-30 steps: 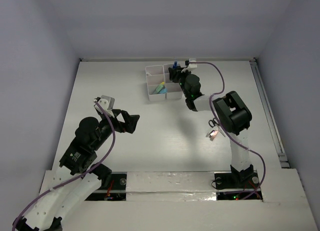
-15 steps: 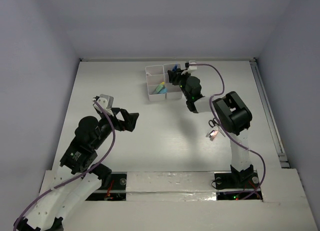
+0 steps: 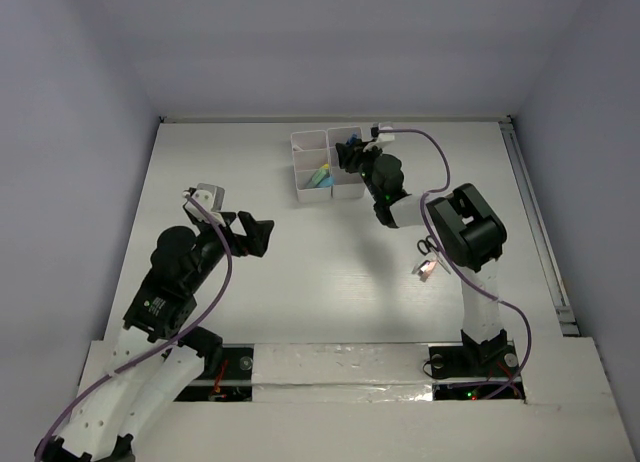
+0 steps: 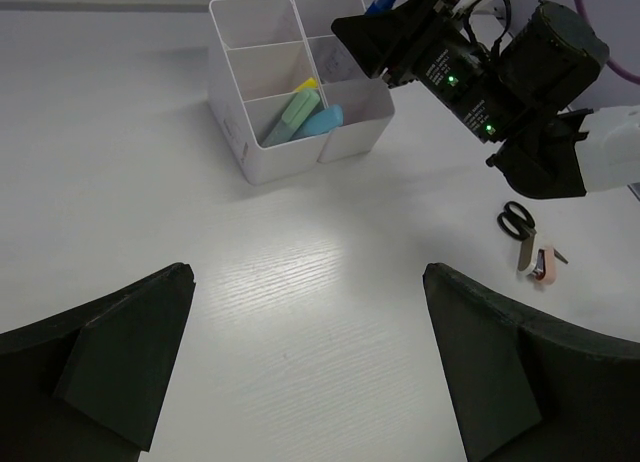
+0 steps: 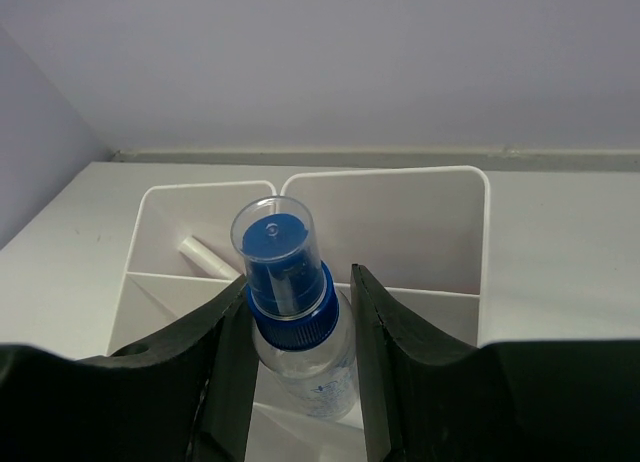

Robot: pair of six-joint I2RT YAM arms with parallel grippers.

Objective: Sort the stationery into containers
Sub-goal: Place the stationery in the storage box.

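Observation:
The white organizer [image 3: 308, 142] stands at the back middle of the table; it also shows in the left wrist view [image 4: 250, 172] and the right wrist view [image 5: 450, 182]. A pale-green marker [image 4: 295, 110] and a blue marker [image 4: 322, 122] lie in its front compartments. A thin white pen [image 5: 205, 255] lies in a back compartment. My right gripper [image 3: 350, 154] [image 5: 298, 302] is shut on a clear blue-capped, blue-labelled tube [image 5: 275, 242] and holds it upright over a compartment. Black scissors [image 3: 427, 246] and a pink eraser [image 3: 424, 269] lie on the table at the right. My left gripper [image 3: 262, 234] [image 4: 307, 282] is open and empty.
The right arm's elbow [image 3: 465, 227] hangs over the table beside the scissors [image 4: 515, 220] and the eraser [image 4: 543, 265]. White walls close the table at the back and sides. A rail [image 3: 535, 222] runs along the right edge.
My right gripper has shifted slightly toward the front over the organizer with the tube, whose blue cap now shows less from above. My left arm has drawn back a little.

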